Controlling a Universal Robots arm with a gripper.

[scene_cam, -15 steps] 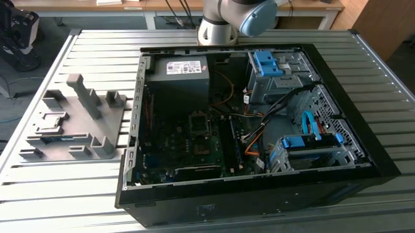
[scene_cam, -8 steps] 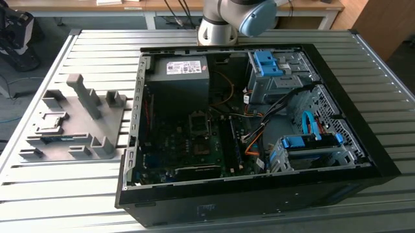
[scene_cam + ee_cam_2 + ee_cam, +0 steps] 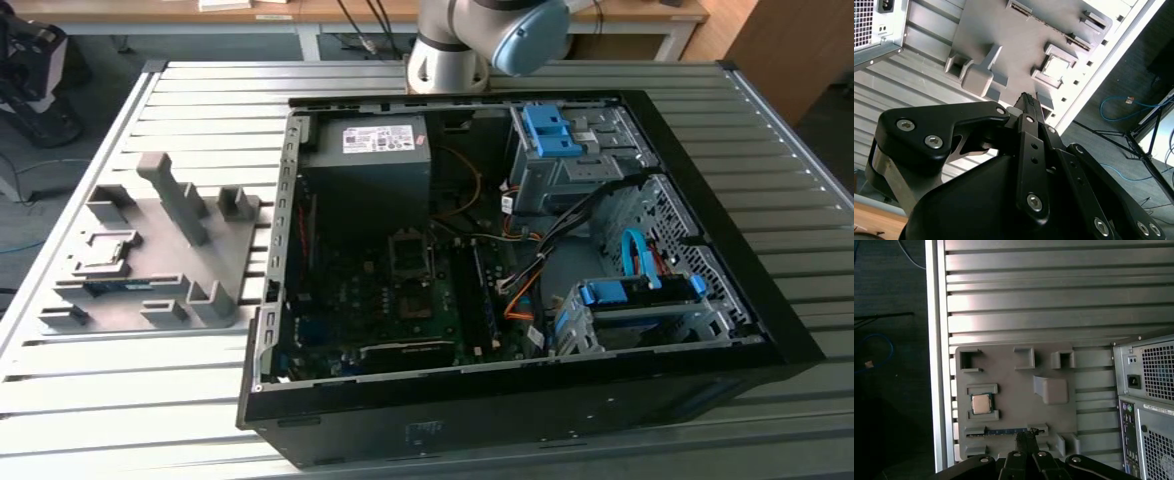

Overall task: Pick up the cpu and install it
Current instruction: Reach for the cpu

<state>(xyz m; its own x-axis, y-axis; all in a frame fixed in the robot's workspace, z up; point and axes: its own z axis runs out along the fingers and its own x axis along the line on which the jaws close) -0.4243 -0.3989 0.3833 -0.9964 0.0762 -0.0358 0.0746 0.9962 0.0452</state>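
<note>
Grey tray (image 3: 1014, 405) holds one cpu (image 3: 981, 403) (one gripper (image 3: 1026, 436), closed, nearby).

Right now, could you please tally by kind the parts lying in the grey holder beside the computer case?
cpu: 1
memory stick: 1
Total: 2 parts in the grey holder
</note>
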